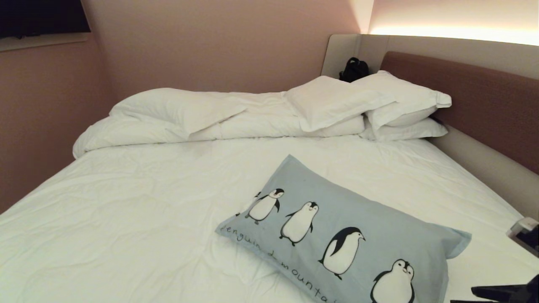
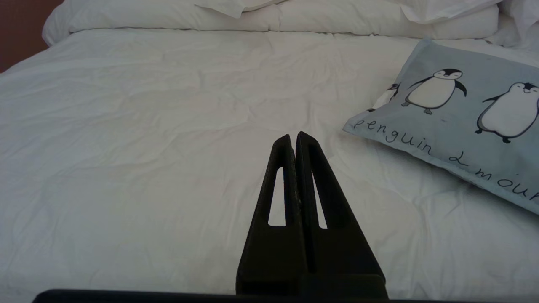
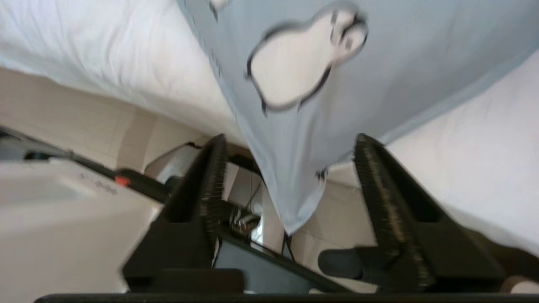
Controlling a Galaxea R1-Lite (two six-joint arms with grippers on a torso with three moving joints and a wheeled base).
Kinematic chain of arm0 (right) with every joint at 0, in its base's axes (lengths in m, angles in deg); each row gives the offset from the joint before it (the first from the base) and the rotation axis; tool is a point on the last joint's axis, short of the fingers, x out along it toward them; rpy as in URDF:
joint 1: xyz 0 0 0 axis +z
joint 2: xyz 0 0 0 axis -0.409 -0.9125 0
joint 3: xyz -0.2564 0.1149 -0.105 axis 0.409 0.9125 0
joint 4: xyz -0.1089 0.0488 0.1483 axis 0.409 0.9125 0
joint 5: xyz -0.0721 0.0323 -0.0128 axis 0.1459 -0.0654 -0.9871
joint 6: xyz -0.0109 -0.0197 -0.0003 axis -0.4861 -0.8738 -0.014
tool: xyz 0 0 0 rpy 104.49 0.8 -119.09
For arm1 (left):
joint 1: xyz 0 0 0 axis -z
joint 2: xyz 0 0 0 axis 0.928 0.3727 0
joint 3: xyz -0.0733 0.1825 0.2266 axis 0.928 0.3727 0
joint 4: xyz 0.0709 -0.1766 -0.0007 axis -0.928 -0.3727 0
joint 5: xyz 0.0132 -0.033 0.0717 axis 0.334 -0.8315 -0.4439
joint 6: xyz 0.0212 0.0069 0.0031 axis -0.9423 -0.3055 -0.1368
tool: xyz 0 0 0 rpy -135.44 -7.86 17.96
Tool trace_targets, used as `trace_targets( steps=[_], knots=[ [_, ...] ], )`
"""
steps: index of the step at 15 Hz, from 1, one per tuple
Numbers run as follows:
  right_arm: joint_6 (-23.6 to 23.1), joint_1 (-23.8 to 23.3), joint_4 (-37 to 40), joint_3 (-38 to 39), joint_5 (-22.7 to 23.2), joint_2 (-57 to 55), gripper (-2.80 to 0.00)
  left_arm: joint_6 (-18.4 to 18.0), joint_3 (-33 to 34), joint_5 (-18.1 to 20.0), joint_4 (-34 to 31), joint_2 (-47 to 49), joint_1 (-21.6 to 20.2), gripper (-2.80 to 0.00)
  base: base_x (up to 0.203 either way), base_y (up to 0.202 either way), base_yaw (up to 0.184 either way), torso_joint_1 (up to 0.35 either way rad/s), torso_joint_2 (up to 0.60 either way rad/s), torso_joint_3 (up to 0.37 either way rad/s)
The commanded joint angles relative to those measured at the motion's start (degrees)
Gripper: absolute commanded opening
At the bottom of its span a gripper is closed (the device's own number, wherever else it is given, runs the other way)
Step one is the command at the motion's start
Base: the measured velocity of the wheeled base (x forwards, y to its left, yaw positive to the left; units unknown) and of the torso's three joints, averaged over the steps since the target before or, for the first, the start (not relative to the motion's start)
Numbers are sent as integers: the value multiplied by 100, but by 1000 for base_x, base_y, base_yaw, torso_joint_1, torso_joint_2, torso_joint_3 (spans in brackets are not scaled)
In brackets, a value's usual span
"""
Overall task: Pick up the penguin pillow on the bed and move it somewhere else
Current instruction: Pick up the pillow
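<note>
The penguin pillow (image 3: 294, 105) lies on the bed (image 1: 126, 210), its corner hanging untouched between the right gripper's (image 3: 286, 145) wide-open fingers (image 3: 212, 176); the left gripper's (image 2: 293, 136) fingers are pressed together, empty.

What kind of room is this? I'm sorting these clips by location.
Most likely a bedroom, perhaps a hotel room: a large bed with white sheets, stacked white pillows against a brown padded headboard, and a penguin pillow lying on the sheet.
</note>
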Motion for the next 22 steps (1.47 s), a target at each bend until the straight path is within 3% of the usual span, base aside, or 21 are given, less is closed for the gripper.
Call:
trace_targets(
  steps=[1, 4, 6, 11, 13, 19, 22],
  knots=[
    [115, 1, 4, -380, -2, -589, 0, 7, 0, 5, 3, -2, -1, -280, 0, 0, 0, 0, 0, 0],
    [913, 7, 41, -1496, -165, -1625, 0, 7, 0, -4, 3, -2, -1, -280, 0, 0, 0, 0, 0, 0],
    [1343, 111, 166, -1752, -371, -1830, 0, 7, 0, -4, 3, -2, -1, -280, 0, 0, 0, 0, 0, 0],
    [3699, 1246, 1508, -4714, -1012, -3893, 0, 7, 0, -4, 12, -2, -1, -280, 0, 0, 0, 0, 0, 0],
    [4406, 1534, 2129, -5485, -1119, -4470, 0, 7, 0, -4, 3, -2, -1, -280, 0, 0, 0, 0, 0, 0],
    [5685, 1659, 3175, -6365, -1176, -5135, 0, 7, 0, 0, 3, -2, -1, -280, 0, 0, 0, 0, 0, 0],
    [5820, 1647, 3171, -6385, -1168, -5405, 0, 7, 0, -3, 3, -2, -1, -280, 0, 0, 0, 0, 0, 0]
  ],
)
